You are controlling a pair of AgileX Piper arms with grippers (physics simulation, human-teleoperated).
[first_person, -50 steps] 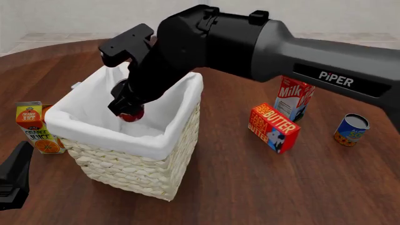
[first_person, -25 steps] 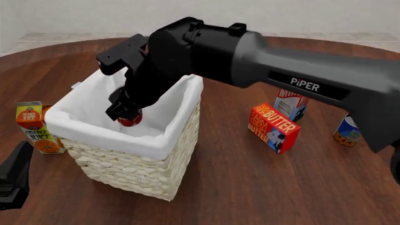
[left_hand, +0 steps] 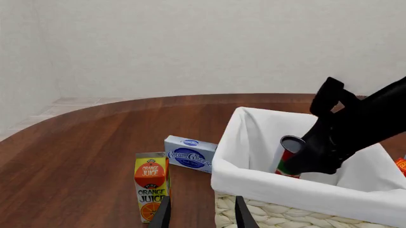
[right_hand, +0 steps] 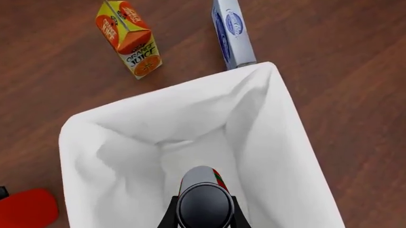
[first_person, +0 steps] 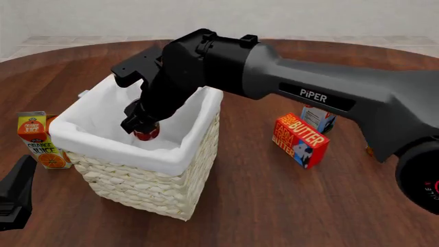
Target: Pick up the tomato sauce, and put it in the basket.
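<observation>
The tomato sauce (first_person: 146,135) is a small can with a red, white and green label and a grey top (right_hand: 203,202). It hangs upright inside the basket (first_person: 141,157), below the rim of the white lining, with my right gripper (first_person: 140,125) shut on it. The right wrist view looks straight down on the can (right_hand: 203,202) between the two fingers, with the basket's white cloth floor underneath. In the left wrist view the can (left_hand: 288,161) shows behind the near rim (left_hand: 285,187). My left gripper (left_hand: 201,217) is open and empty, low at the table's near left (first_person: 15,198).
An orange juice carton (first_person: 38,140) stands just left of the basket, and a blue cream cheese box (left_hand: 190,154) lies behind it. To the basket's right a red butter box (first_person: 300,140) stands, with a milk carton (first_person: 317,118) partly hidden by my right arm.
My right arm has swung left and lowered the can slightly deeper into the basket. It now hides the blue-and-yellow can at the right. The left arm has not moved.
</observation>
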